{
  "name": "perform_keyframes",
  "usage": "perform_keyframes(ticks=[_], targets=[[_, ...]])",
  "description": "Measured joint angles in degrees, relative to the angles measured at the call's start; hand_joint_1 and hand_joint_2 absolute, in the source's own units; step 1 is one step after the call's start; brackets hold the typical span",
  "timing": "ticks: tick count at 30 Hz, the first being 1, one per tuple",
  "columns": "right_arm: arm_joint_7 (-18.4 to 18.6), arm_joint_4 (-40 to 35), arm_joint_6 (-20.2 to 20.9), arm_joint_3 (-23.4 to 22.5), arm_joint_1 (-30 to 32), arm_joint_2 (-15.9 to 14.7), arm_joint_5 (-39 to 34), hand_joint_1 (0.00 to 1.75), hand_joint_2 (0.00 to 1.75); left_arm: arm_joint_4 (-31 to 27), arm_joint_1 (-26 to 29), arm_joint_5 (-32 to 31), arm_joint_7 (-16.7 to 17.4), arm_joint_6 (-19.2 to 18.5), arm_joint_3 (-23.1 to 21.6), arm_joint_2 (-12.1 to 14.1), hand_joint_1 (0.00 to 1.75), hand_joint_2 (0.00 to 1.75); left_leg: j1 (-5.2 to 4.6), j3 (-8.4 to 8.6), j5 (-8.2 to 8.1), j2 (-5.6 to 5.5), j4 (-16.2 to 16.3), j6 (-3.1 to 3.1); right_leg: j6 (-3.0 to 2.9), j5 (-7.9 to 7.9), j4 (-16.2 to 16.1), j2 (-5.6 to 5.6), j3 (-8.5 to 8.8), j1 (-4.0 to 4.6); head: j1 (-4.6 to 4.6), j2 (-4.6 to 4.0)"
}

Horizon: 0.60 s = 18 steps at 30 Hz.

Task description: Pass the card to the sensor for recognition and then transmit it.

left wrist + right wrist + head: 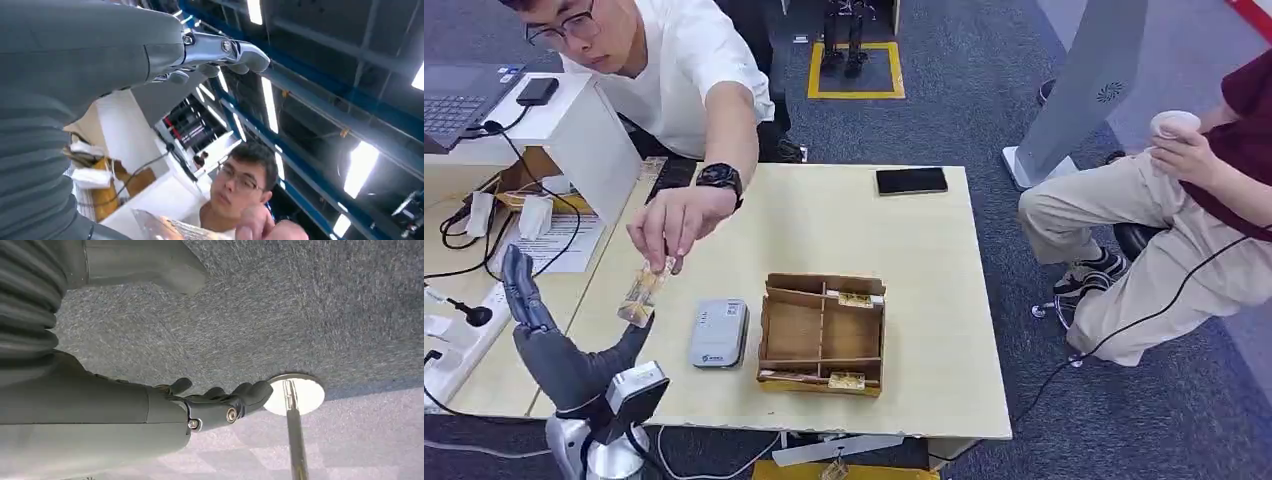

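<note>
One card (644,292) hangs from a person's hand (672,224) just above our released left hand (554,345); we judge handover pending, then grasping it toward the sensor (719,333)

1. Tabletop (924,250) — pale yellow wood tone.
2. Card reader (719,333) — light grey.
3. Divided tray (822,334) — brown.
4. Phone (911,181) — black.
5. Left hand (554,345) — dark grey.
6. Carpet (984,90) — speckled blue-grey.
</note>
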Motion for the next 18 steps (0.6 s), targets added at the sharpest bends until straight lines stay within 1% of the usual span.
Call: perform_keyframes(ticks=[7, 16, 17, 18], targets=[[0.02, 0.26, 0.02, 0.0, -0.4, 0.0, 1.0, 0.0, 1.75, 0.98, -3.16, -4.39, 0.55, 0.0, 3.87, -0.02, 0.0, 1.75, 0.0, -0.01, -0.01, 0.0, 0.0, 0.0, 0.0, 0.0, 0.0, 0.0, -0.02, 0.0, 0.04, 0.0], [0.02, 0.5, 0.0, 0.0, -0.55, 0.0, 1.27, 0.0, 1.75, 1.46, -4.73, -4.98, 1.11, 0.0, 5.11, -0.02, 0.0, 1.75, 0.0, -0.01, -0.01, 0.0, 0.0, 0.0, 0.0, 0.0, 0.0, 0.02, -0.03, 0.0, 0.02, 0.0], [0.04, 0.5, 0.02, 0.0, -0.55, 0.0, 1.27, 0.0, 1.75, 1.46, -4.85, -4.98, 1.11, 0.0, 5.18, -0.02, 0.24, 1.75, 0.0, -0.01, -0.01, 0.0, 0.0, 0.0, 0.0, 0.0, 0.0, 0.02, -0.03, 0.0, 0.02, -0.02], [0.02, 0.5, 0.02, 0.0, -0.54, 0.0, 1.27, 0.0, 1.75, 1.49, -4.95, -4.98, 1.22, 0.0, 5.2, -0.04, 1.54, 1.75, 0.0, -0.01, -0.01, 0.0, 0.0, 0.0, 0.0, 0.0, 0.0, 0.02, -0.03, 0.0, 0.02, 0.0]])
